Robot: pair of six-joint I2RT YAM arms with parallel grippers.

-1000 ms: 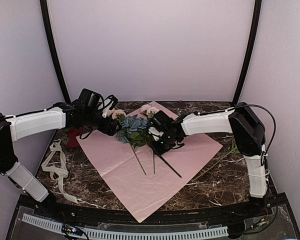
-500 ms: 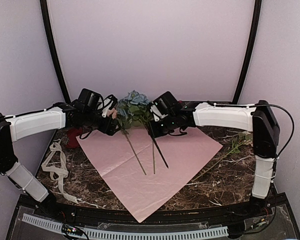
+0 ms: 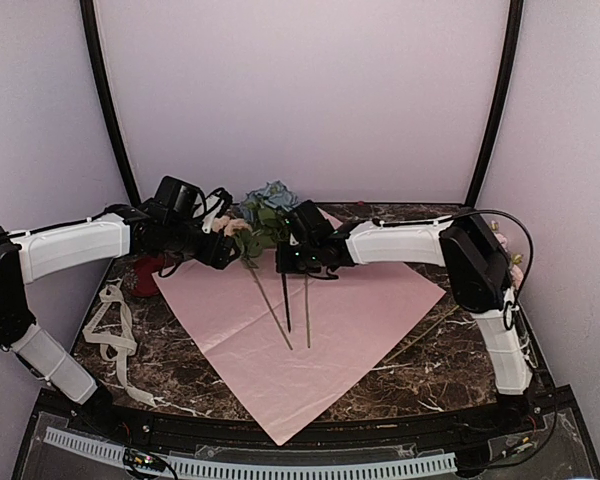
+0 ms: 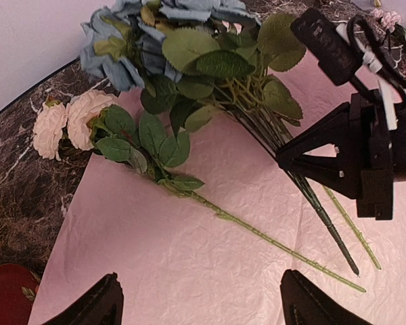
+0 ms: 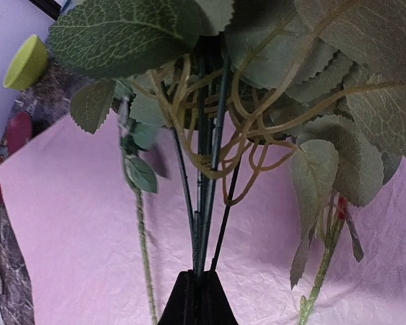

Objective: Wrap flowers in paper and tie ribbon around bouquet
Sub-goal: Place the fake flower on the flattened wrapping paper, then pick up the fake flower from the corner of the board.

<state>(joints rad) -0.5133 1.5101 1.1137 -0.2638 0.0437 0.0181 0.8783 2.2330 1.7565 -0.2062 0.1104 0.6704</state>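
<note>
The paper (image 3: pixel 320 330) lies flat on the table, pink face up. My right gripper (image 3: pixel 288 262) is shut on the dark stem of the blue-bloomed flower (image 3: pixel 270 196), holding it tilted above the paper's far corner; the pinched stem (image 5: pixel 201 223) rises from the closed fingertips. The pale pink roses (image 4: pixel 71 118) lie at the paper's far-left edge, their green stem (image 4: pixel 271 240) running across the sheet. My left gripper (image 4: pixel 199 306) hovers open over bare paper (image 4: pixel 183 264) just below that stem. The ribbon (image 3: pixel 113 330) lies loose at the left. No bouquet is in view.
A red cup (image 3: pixel 145 275) stands left of the paper, near the left arm. A green bowl (image 5: pixel 25 62) sits at the far left beyond it. Another stem with leaves (image 3: pixel 450 308) lies on the marble at the right.
My right gripper has closed on the blue flower's stem, lifted it off the paper and carried it back and to the left. The left arm has stayed still.
</note>
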